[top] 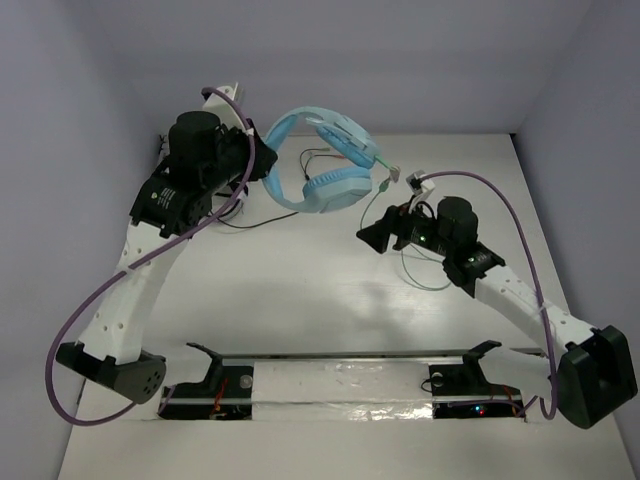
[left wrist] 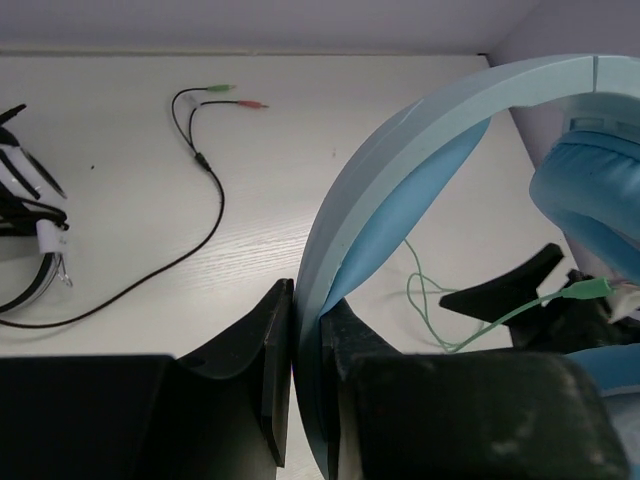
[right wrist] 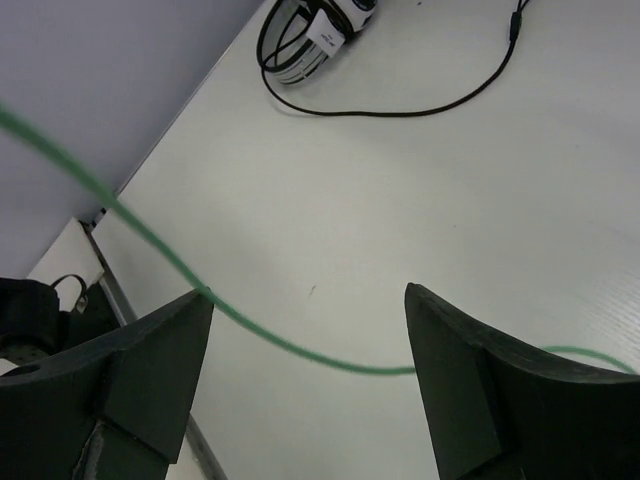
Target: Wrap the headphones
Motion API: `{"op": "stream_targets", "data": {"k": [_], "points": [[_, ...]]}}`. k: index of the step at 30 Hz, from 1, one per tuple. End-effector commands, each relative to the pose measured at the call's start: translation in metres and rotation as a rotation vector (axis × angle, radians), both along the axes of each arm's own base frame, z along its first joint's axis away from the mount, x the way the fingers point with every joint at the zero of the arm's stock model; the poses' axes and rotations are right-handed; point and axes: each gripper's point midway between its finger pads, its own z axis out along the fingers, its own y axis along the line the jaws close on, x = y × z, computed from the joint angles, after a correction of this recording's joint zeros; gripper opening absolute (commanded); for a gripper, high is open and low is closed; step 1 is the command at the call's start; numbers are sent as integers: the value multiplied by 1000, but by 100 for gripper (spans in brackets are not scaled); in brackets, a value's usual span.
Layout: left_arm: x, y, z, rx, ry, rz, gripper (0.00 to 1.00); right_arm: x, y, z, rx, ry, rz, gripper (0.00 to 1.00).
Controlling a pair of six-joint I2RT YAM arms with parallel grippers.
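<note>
The light blue headphones (top: pixel 328 165) hang above the back of the table. My left gripper (top: pixel 258 158) is shut on their curved headband (left wrist: pixel 400 170), which sits pinched between the black jaws (left wrist: pixel 310 335). A padded ear cup (left wrist: pixel 590 190) shows at the right. The thin pale green cable (top: pixel 424 278) runs from the cups down to a loop on the table. My right gripper (right wrist: pixel 308 295) is open, and the green cable (right wrist: pixel 300 345) sags loosely across the gap, brushing one fingertip (right wrist: pixel 190 310). From above, the right gripper (top: pixel 372 237) sits below the ear cups.
Black and white headphones (right wrist: pixel 310 35) lie at the far left by the wall, their dark cable (left wrist: pixel 205 190) trailing across the table to two small plugs (left wrist: pixel 235 95). A metal rail (top: pixel 340 356) runs along the near edge between the arm bases.
</note>
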Motion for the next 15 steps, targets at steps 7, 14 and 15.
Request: {"op": "stream_targets", "data": {"k": [7, 14, 15], "points": [[-3, -11, 108, -142, -213, -130, 0, 20, 12, -3, -11, -117, 21, 80], [-4, 2, 161, -188, -301, -158, 0, 34, 19, -16, -4, -97, 19, 75], [-2, 9, 167, -191, -312, -143, 0, 35, 19, -18, -10, -97, 12, 75]]}}
